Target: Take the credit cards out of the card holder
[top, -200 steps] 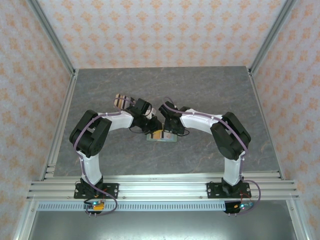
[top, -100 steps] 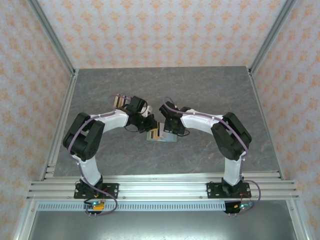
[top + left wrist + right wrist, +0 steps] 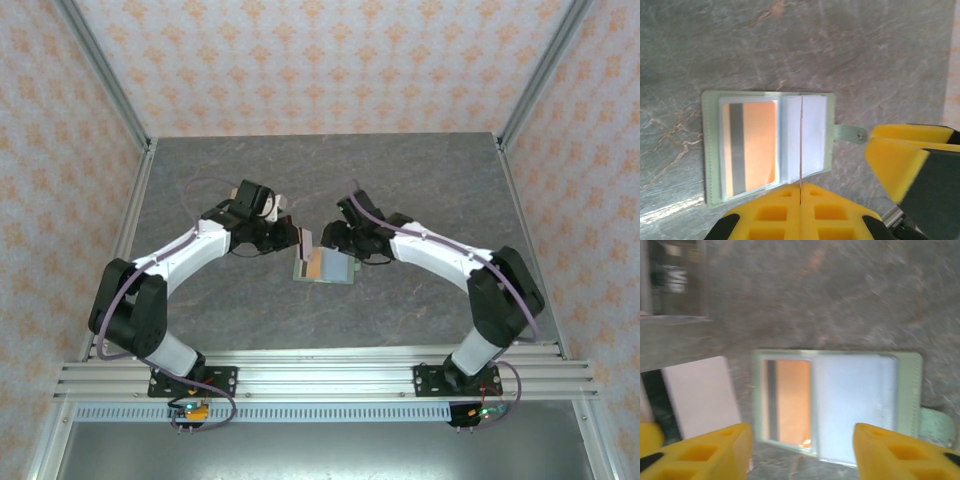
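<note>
Between the two arms, about the middle of the worktop (image 3: 400, 180), the card holder (image 3: 711, 150) lies flat and spread open, its pale inside facing up. At its left side the left hand (image 3: 801, 192) is clenched on a pale card (image 3: 702, 395) with a dark stripe. It pinches the card by one edge and holds it above the holder, apparently clear of the pockets, so I judge that card to be out. The right hand (image 3: 801, 442) hovers above the holder, released, its fingers wide apart with nothing between them. An orange card (image 3: 757, 145) with a grey stripe sits in the holder's left pocket, so the job is not finished. The right pocket looks pale and blank, and I cannot tell whether a card is left behind its sleeve. By my reckoning the task is partway done. One card is lifted free and has yet to be set down, and at least one more must be drawn out.
</note>
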Controlling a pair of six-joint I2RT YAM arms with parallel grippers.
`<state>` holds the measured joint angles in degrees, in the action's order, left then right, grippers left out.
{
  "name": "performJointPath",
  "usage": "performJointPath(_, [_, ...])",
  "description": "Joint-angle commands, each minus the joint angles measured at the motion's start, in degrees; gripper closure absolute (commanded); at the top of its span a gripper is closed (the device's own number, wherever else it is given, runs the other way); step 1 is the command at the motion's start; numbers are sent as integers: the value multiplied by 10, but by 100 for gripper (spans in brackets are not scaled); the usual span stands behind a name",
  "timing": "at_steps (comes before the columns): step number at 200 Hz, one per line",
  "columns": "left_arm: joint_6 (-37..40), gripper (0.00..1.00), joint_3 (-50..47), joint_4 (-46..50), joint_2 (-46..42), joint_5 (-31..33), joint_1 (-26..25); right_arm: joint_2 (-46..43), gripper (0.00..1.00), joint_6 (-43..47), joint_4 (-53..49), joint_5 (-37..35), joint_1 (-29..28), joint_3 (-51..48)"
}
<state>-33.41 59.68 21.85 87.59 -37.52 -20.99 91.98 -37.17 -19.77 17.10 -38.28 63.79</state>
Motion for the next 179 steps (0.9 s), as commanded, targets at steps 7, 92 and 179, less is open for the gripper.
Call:
performJointPath(7, [-32, 100, 21, -26, -25, -44, -1, -40, 34, -10, 94, 108, 39, -39])
performJointPath(92, [-184, 100, 43, -218, -18, -149, -21, -63, 27, -182, 435, 364, 146, -147])
performJointPath(179, [-228, 100, 46, -247, -15, -156, -17, -54, 64, -273, 575, 408, 157, -160])
